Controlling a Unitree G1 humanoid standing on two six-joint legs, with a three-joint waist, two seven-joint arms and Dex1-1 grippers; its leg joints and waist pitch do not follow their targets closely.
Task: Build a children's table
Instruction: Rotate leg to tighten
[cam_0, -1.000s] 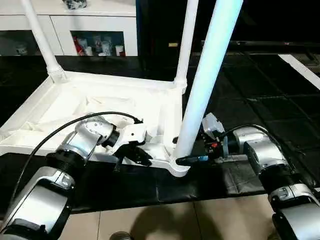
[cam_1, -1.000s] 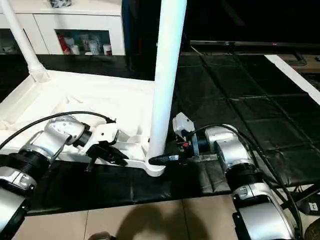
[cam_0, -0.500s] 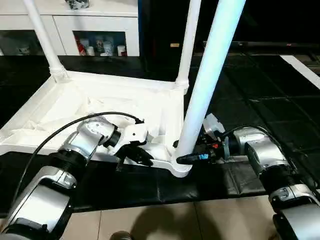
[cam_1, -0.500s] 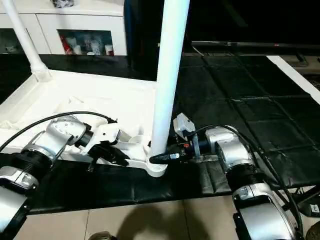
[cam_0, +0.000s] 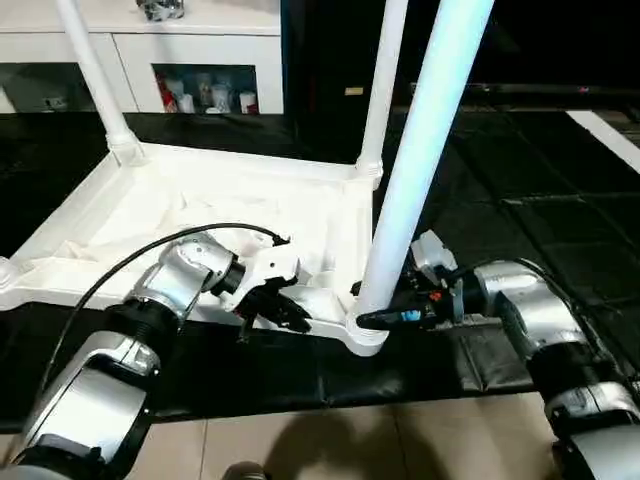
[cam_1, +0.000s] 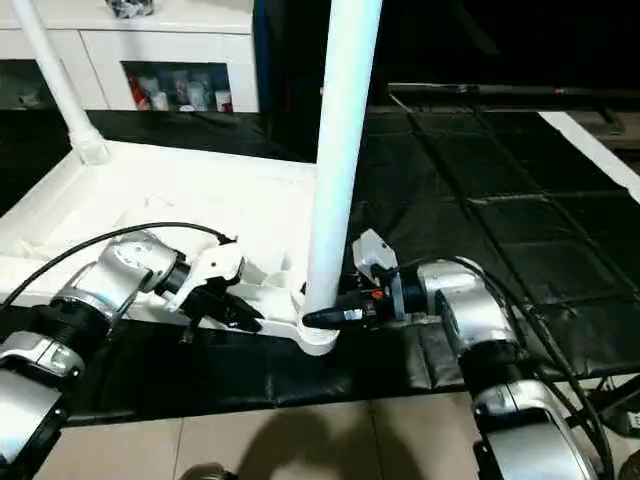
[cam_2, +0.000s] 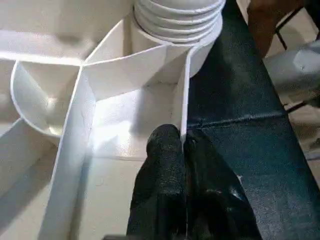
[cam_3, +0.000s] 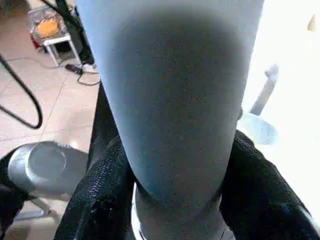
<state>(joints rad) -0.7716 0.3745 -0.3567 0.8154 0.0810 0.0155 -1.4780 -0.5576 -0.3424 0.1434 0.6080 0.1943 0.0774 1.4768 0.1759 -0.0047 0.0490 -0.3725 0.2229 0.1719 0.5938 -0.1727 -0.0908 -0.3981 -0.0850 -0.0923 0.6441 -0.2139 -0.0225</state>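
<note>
The children's table (cam_0: 240, 205) lies upside down on a black mat (cam_0: 520, 200), its legs pointing up, at about 11 o'clock from the robot. The left claw (cam_0: 283, 312) is closed, pinching the thin rim wall of the frame's near edge, just at 9 o'clock of the near corner leg (cam_0: 425, 150). The right claw (cam_1: 325, 318) grips that leg's base from 3 o'clock, one finger (cam_3: 100, 200) on each side.

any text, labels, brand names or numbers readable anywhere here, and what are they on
None can be read.
The children's table and its legs bear no print.
Small items behind the cabinet's glass door are too small to read.
A small blue mark on the right gripper is too blurred to read.
The left gripper shows no marking.
</note>
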